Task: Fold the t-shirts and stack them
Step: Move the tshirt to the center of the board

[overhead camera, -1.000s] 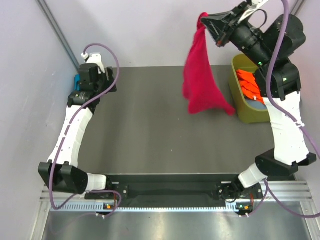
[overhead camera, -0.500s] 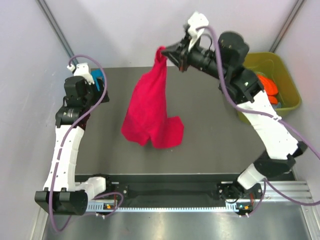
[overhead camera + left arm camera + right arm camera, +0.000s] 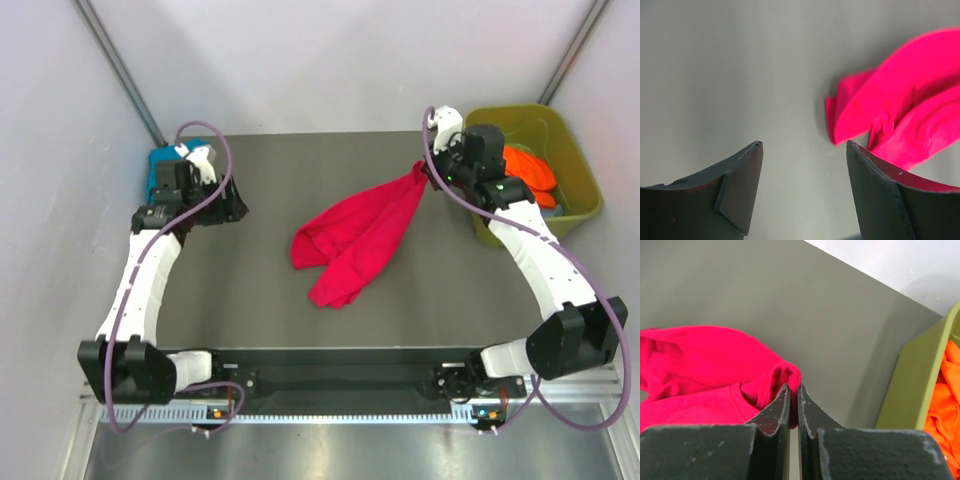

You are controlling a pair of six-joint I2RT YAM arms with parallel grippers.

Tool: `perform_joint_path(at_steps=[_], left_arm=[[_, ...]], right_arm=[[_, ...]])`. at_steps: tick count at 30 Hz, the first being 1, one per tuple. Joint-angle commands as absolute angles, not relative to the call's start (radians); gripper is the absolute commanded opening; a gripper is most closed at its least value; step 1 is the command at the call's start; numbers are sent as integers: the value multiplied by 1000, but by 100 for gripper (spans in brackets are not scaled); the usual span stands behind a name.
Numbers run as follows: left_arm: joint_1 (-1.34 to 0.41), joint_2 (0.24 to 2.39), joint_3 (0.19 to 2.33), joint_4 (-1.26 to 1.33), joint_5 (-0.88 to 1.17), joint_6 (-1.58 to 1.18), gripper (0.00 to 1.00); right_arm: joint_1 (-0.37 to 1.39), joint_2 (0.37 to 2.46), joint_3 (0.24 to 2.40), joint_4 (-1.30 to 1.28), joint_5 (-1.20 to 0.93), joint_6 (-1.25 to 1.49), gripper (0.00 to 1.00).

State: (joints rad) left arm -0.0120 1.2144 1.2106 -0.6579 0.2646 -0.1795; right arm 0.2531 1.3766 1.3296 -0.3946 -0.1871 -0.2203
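A crimson-pink t-shirt [image 3: 355, 235] lies crumpled on the dark table, stretched up to the right. My right gripper [image 3: 428, 170] is shut on its upper corner, and the pinched fold shows in the right wrist view [image 3: 790, 377]. My left gripper [image 3: 228, 205] is open and empty over bare table at the left; the shirt's left end shows beyond its fingers [image 3: 900, 120]. A teal-blue t-shirt [image 3: 160, 168] lies folded at the back left corner, partly hidden by the left arm. Bright orange t-shirts [image 3: 525, 172] sit in the tub.
An olive-green plastic tub [image 3: 572, 200] stands at the table's back right, just right of my right gripper; its wall shows in the right wrist view [image 3: 920, 385]. Pale walls enclose the table on three sides.
My right gripper has swung down and right, from high above the table to near the tub, laying the pink shirt onto the table. My left arm has shifted slightly toward the shirt.
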Motion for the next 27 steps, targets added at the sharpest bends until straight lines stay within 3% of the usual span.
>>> perform_joint_path(at_steps=[1,8,14,20,27], left_arm=[[-15,1299,1174,-609,422,-198,72],[-78,1599,1236,-583,598,-197,78],[-100,1779,1292,-601,682,-198,73],[-123,1799,1237,-577,680,-206,58],[-167,1746,1152,-557,646,-192,59]], right_arm=[[242,1302,1301,-319,-181,-264,0],[224,1374,1285,-265,-189,-238,0],[178,1417,1302,-262,-207,-215,0],[134,1437,1316,-265,-224,-204,0],[89,1463,1322,-255,-235,-184,0]])
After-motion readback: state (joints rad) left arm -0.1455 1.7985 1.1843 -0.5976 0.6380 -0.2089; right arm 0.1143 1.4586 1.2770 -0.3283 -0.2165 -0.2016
